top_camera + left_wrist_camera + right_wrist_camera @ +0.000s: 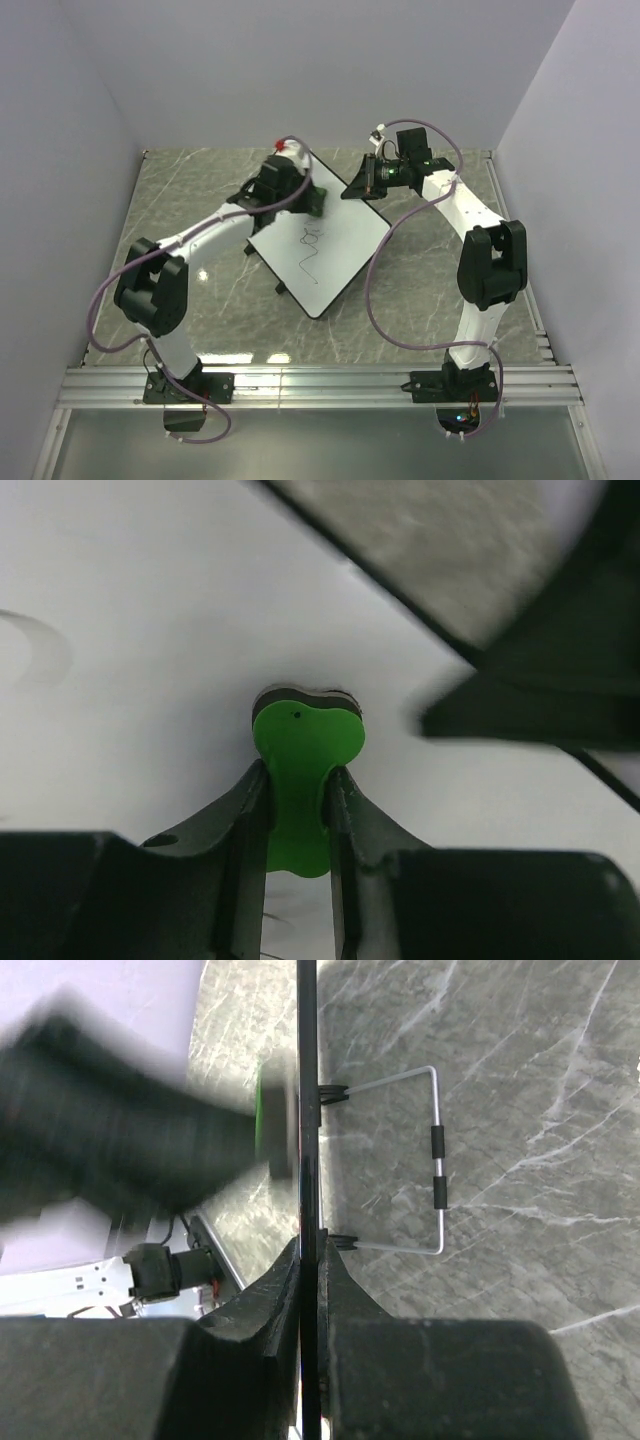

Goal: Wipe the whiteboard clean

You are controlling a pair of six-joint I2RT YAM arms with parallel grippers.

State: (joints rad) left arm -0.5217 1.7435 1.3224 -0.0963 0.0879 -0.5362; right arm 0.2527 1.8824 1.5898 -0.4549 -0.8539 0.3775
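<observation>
Left tool (298, 790): clenched on the green eraser (305, 745), whose pad sits against the whiteboard (340, 255) near its far corner.

Right tool (309, 1260): clamped on the board's far edge, seen edge-on between the jaws.

The board lies mid-counter (200, 200) between the arms.

The scribble (312, 245) at its centre is broken up at the top and apart from the eraser. Judgement: eraser in hand and board steadied, but wiping of the marks is still under way.

White whiteboard (340, 255) with black rim and dark scribble, bright green eraser (300, 755), grey white-veined table (190, 195), purple cables (367, 288)
</observation>
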